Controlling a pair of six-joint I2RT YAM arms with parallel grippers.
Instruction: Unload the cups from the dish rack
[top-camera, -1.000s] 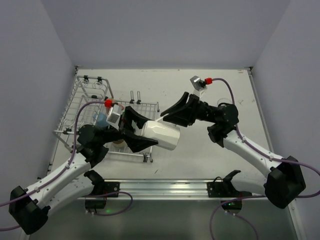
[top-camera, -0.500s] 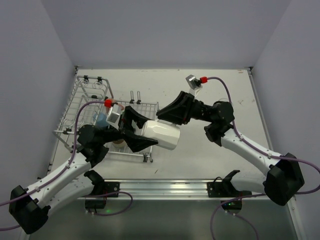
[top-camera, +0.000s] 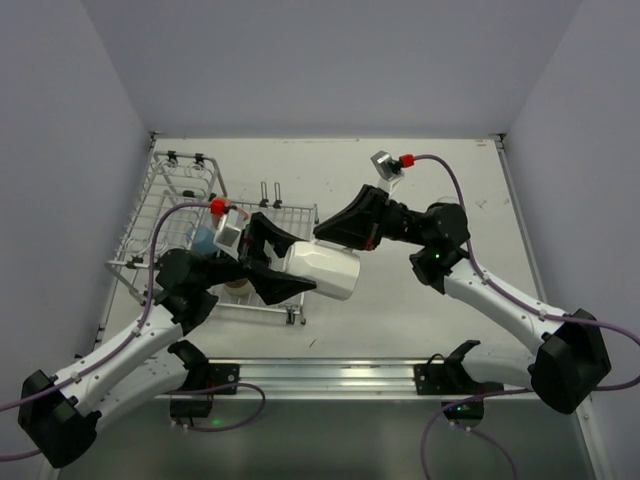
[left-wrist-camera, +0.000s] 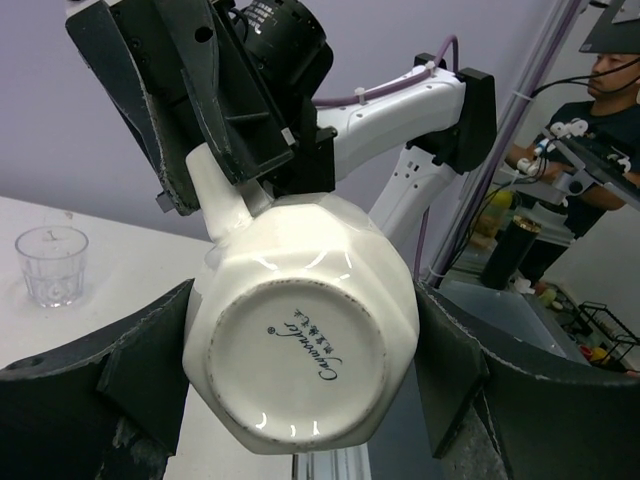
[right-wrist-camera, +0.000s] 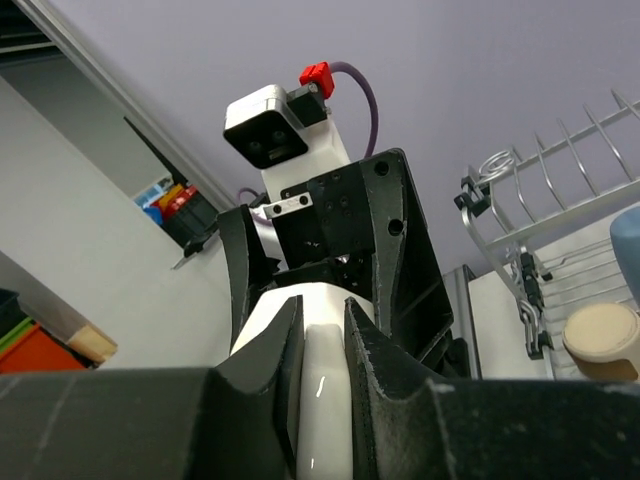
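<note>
**We hand a white cup (top-camera: 322, 270) from arm to arm, clear of the dish rack (top-camera: 165, 210).**

The jaws of the left arm (top-camera: 130, 345) are clamped across the cup's body, holding it on its side above the bench (top-camera: 420, 330), just beside the rack's near corner. The jaws of the right arm (top-camera: 500, 300) are pinched together on its handle. We judge this a handover, so the cup can be set down on the right. A blue cup (top-camera: 203, 240) and a cream-rimmed cup (top-camera: 238, 288) sit in the rack.
</note>
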